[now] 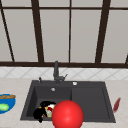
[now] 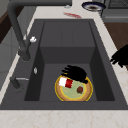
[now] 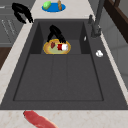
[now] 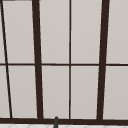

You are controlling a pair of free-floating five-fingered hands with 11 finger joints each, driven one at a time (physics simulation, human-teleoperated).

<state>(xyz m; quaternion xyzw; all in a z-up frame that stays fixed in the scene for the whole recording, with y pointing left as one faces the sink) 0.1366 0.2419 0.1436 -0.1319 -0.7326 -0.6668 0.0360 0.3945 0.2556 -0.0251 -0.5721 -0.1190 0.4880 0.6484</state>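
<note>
- Plate (image 2: 58,90), yellow-rimmed with a green middle, lies flat on the floor of the sink's (image 2: 67,53) deep basin, at the end nearest the left counter.
- On it you have a red-and-white item (image 2: 65,82) and a small dark red piece (image 2: 80,89), well apart from each other.
- Your right hand (image 2: 75,73) is down in the basin over the plate's far rim. Its fingers are spread and fairly straight, closed on nothing; they look placed to grip the plate by its rim.
- Your left hand (image 2: 121,57) hangs off the counter's front edge, loosely curved and empty, clear of the basin.
- Note the faucet (image 1: 56,71) behind the basin.
- A blue dish (image 1: 10,105) sits on the left counter, a slim red thing (image 1: 116,104) on the right counter.
- A big red sphere (image 1: 67,115) covers the sink's front edge in the front view.
</note>
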